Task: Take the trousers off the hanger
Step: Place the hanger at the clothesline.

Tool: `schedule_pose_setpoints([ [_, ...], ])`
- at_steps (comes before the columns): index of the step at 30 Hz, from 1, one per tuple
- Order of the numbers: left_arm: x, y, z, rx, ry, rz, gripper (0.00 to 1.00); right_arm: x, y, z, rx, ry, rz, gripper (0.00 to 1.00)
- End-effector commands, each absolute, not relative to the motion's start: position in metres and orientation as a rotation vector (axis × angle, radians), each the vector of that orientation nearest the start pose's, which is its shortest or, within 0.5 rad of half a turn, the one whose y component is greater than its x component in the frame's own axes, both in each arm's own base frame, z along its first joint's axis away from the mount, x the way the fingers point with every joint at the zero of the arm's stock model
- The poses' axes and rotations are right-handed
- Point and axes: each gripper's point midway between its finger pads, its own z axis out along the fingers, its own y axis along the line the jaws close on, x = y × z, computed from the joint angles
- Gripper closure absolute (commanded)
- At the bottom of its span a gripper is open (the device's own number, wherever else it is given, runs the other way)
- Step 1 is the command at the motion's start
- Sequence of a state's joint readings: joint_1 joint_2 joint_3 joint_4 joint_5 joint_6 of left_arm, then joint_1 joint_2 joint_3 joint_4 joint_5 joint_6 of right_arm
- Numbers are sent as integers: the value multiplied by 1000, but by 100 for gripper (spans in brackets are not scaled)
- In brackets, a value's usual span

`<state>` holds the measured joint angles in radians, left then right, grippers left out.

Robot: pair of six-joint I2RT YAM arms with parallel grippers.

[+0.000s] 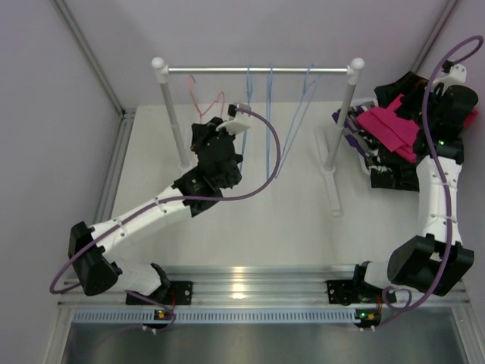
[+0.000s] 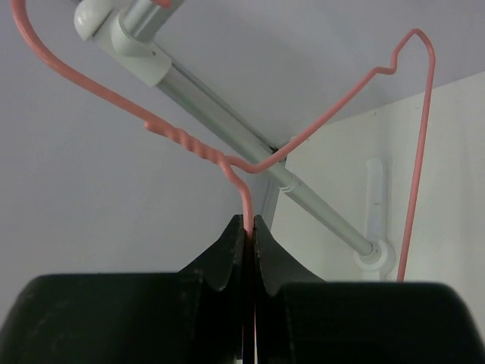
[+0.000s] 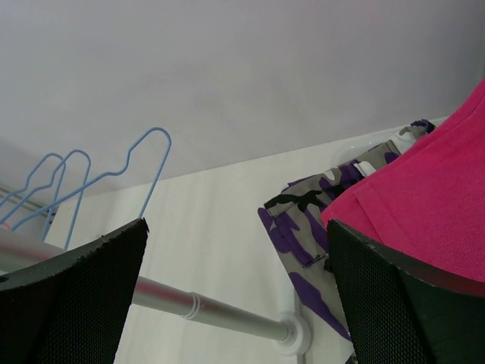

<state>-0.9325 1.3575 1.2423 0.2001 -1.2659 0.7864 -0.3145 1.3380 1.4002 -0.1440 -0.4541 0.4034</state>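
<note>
White tabletop (image 1: 250, 227) fills the cell between pale walls. A clothes rack stands toward the far side, its metal rail (image 1: 258, 70) running left to right between two white posts.

From the near left corner, the left arm (image 1: 151, 212) reaches out to just under the left part of the rail. The right arm (image 1: 436, 189) rises along the right edge and bends over the far right corner.

In that corner, right of the rack's right post, the trousers lie in a loose heap on the table. The hot pink pair (image 1: 390, 125) is on top, the purple-white-black camouflage pair (image 1: 352, 136) sticks out on its left, and the black pair with white print (image 1: 386, 174) spreads on the near side.

Three blue wire hangers (image 1: 269, 114) hang from the middle of the rail.

A pink wire hanger (image 1: 206, 102) sits left of them, its hook up by the rail's left end. Whether it rests on the rail cannot be told.

The left gripper (image 2: 248, 224) is pinched tight on the pink hanger's wire, which runs straight down between the fingertips.

The right gripper (image 3: 239, 227) stands spread wide with nothing between its fingers, the pink cloth just beside its right finger.
</note>
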Motion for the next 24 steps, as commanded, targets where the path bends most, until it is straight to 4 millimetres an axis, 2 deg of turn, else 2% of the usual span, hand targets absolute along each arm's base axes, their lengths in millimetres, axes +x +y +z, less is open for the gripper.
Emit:
schedule_pose_setpoints([
  [1,334,-146,423,177,1517,734,100,418,-33,424,139,1543,426,1],
  [11,367,-157,428,178,1520,749,100,422,-31,422,119,1551,443,1],
  [21,405,-171,401,218,1569,762,100,423,-31,411,104,1570,433,1],
  [24,412,-168,392,216,1588,762,100,424,-31,409,104,1576,432,1],
])
